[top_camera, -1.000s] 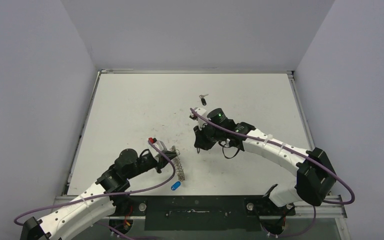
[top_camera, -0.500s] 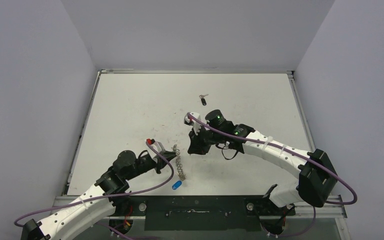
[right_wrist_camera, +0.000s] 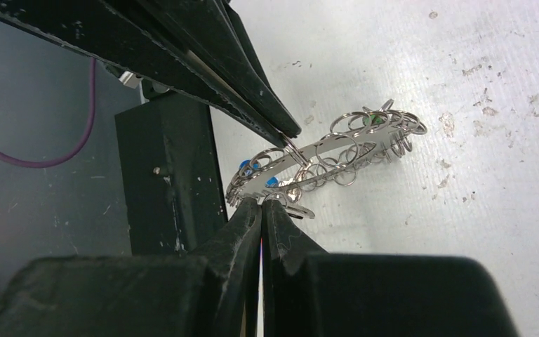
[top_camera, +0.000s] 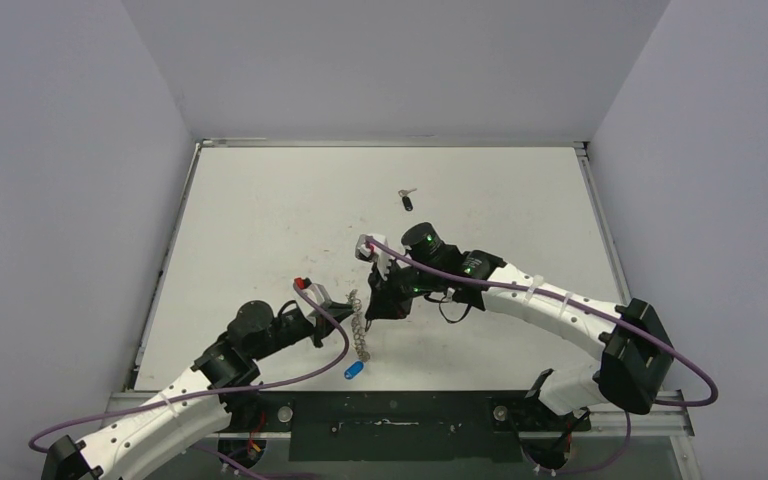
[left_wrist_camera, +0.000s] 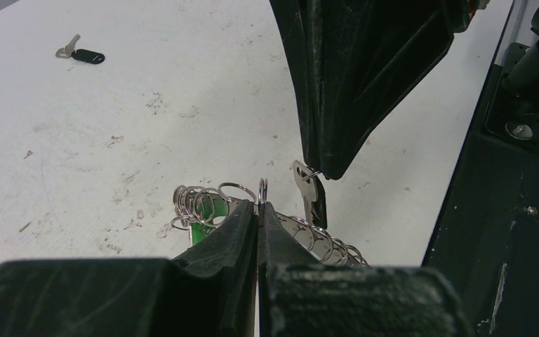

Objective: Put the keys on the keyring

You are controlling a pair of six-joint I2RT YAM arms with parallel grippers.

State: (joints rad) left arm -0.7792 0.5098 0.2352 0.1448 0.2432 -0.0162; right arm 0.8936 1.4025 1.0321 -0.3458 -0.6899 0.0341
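Observation:
My left gripper [top_camera: 345, 316] [left_wrist_camera: 259, 207] is shut on one small loop of the keyring [top_camera: 362, 336] [left_wrist_camera: 203, 200], holding the ring on edge just above the table. My right gripper [top_camera: 378, 308] [right_wrist_camera: 262, 202] is shut on one of the keys [left_wrist_camera: 316, 200], a black-headed one that hangs from its fingertips [left_wrist_camera: 323, 165] right beside the ring's looped rim [right_wrist_camera: 337, 151]. Its silver blade [right_wrist_camera: 298, 209] shows at those tips. A second black-headed key [top_camera: 406, 199] [left_wrist_camera: 84, 55] lies loose on the far part of the table.
A blue-headed key [top_camera: 352, 371] hangs from the ring, at its end toward the front edge. A green key head [left_wrist_camera: 198, 230] shows behind the ring's loops. The black front rail [left_wrist_camera: 519, 210] runs close on the right. Both arms' fingers nearly touch.
My right gripper has carried its key left and toward the near edge, up to the keyring. The left gripper and the ring have barely moved.

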